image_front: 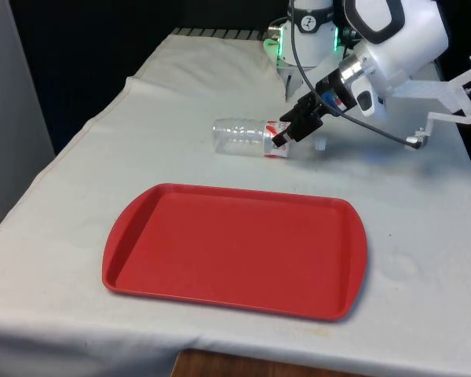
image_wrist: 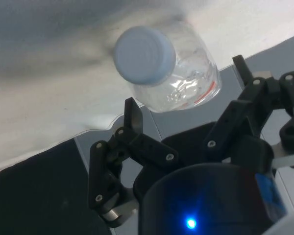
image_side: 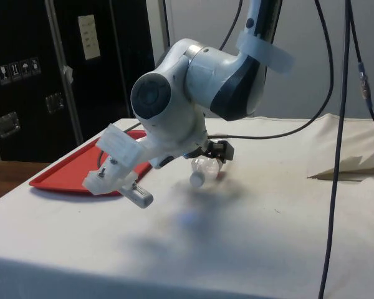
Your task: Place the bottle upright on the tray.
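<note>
tray (image_front: 220, 243): red, bare, in the front view's middle, on the near side of the desk (image_front: 424, 236), well apart from my reach for now
bottle (image_front: 247, 137): clear plastic, lying on its side beyond the tray, base to the front view's left, pale cap (image_wrist: 144, 54) pointing back at me
my fingers (image_front: 286, 137): spread wide at the neck end, one either side, not gripping yet
step: close on the bottle, I'd say task barely started
how: centre on the body at the label, squeeze gently since thin plastic may crumple or slip
next: lift clear, rotate so base faces down, lower flat onto tray
</note>
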Controlling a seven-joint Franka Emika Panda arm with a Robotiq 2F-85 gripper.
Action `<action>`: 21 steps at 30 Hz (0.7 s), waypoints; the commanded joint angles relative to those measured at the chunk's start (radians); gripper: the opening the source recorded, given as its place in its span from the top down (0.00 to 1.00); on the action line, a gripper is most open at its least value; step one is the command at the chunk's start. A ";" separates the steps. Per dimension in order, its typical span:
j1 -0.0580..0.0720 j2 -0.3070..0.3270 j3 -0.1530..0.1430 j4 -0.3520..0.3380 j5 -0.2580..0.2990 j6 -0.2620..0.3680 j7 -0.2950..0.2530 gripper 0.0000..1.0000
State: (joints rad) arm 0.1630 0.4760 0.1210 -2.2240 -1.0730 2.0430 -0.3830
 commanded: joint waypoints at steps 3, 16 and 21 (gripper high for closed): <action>0.000 0.003 0.000 0.001 0.000 0.000 0.000 0.00; -0.003 0.043 -0.001 0.033 0.000 -0.001 -0.009 0.00; -0.003 0.044 -0.001 0.033 0.000 -0.001 -0.008 0.00</action>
State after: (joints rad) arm 0.1600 0.5210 0.1200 -2.1900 -1.0730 2.0420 -0.3900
